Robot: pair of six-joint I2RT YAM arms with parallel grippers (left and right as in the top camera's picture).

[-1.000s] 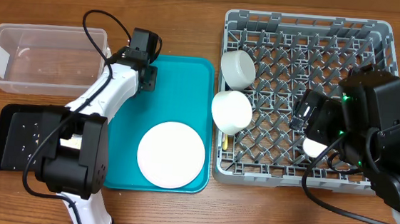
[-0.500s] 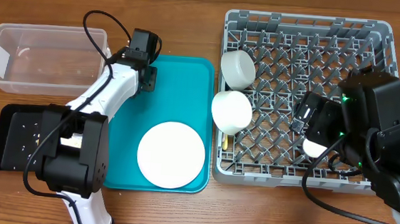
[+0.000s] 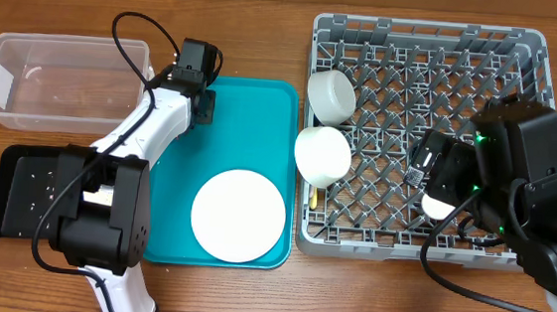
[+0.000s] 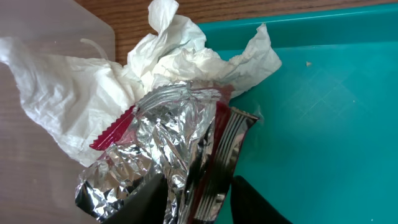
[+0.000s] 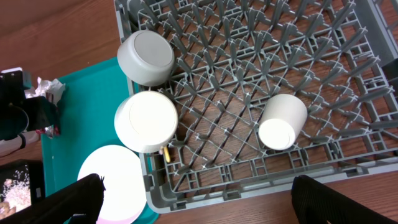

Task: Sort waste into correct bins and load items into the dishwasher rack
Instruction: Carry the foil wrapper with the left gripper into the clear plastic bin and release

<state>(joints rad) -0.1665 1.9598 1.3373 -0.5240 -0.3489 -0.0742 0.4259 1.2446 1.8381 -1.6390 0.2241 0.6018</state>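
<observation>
My left gripper (image 3: 200, 107) is at the far left corner of the teal tray (image 3: 261, 125), next to the clear tub (image 3: 65, 84). In the left wrist view it (image 4: 199, 194) is closing on the crumpled silver foil wrapper (image 4: 168, 130) with red bits, which lies against a white crumpled napkin (image 4: 93, 81). My right gripper (image 5: 214, 194) is wide open and empty above the grey dishwasher rack (image 3: 525, 56). Two white bowls (image 3: 331, 95) (image 3: 322, 155), a white cup (image 5: 283, 121) and the pale-yellow utensil (image 5: 166, 153) sit in the rack.
A round white plate (image 3: 238, 216) lies on the teal tray. The black tray (image 3: 17, 190), holding a few white grains (image 5: 17, 191), sits at the front left under the left arm. The right arm covers the rack's right front part.
My left gripper has shifted slightly toward the clear tub and is closing on the foil wrapper. The right arm has not moved.
</observation>
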